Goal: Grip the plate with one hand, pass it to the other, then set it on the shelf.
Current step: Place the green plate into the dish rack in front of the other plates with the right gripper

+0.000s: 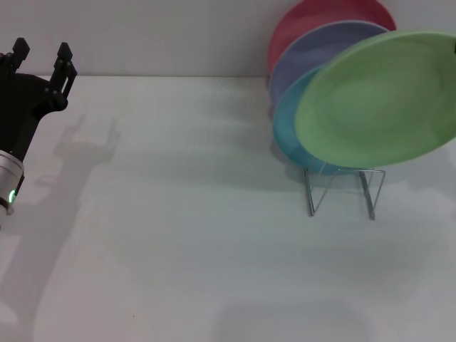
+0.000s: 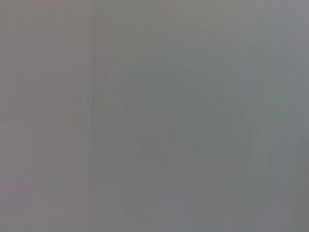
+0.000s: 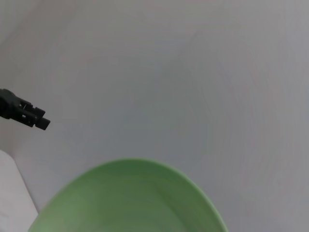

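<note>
The light green plate [image 1: 381, 100] hangs tilted in the air at the right, in front of the upper part of the silver wire shelf [image 1: 342, 191]. A black bit of my right gripper [image 1: 454, 47] shows at the plate's right rim, at the picture's edge, holding it. The plate fills the lower part of the right wrist view [image 3: 130, 198]. My left gripper [image 1: 43, 55] is at the far left, raised, fingers apart and empty, far from the plate. It also shows far off in the right wrist view [image 3: 24, 113].
The shelf holds a sky-blue plate [image 1: 286, 132], a lavender plate [image 1: 313, 50] and a red plate [image 1: 313, 18] standing behind the green one. The white table [image 1: 185, 235] ends at a wall at the back. The left wrist view shows only plain grey.
</note>
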Controlling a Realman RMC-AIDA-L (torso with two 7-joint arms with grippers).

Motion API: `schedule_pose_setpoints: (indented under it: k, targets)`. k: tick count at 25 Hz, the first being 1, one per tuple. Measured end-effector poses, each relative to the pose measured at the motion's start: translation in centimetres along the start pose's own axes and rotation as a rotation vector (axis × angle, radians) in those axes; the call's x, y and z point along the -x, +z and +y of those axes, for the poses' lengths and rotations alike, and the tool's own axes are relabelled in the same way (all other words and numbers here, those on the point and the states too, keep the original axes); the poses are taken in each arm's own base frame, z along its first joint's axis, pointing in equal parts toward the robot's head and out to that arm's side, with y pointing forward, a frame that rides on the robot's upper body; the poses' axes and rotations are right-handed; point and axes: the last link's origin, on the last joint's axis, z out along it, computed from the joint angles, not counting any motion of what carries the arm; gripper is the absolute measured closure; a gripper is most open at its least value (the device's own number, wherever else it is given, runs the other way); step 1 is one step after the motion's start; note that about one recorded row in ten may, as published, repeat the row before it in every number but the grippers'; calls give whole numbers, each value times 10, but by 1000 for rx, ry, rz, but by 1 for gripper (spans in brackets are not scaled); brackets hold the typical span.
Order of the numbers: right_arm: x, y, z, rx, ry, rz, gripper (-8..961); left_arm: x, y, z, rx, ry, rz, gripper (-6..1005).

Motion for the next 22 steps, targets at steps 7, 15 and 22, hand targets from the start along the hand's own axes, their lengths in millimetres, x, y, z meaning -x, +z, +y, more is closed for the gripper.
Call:
schedule_pose_setpoints:
  k: [7,15,22]
  targets:
    - [-9,-1,6,2,15,20,917,1,2,1,3,4,-8,361]
    - [-25,-2,22,-15,37,50,917,1,3,1,5,5,-10,360]
    - [-39,-2,38,-19,82,84,788,0,5,2,9,5,-10,360]
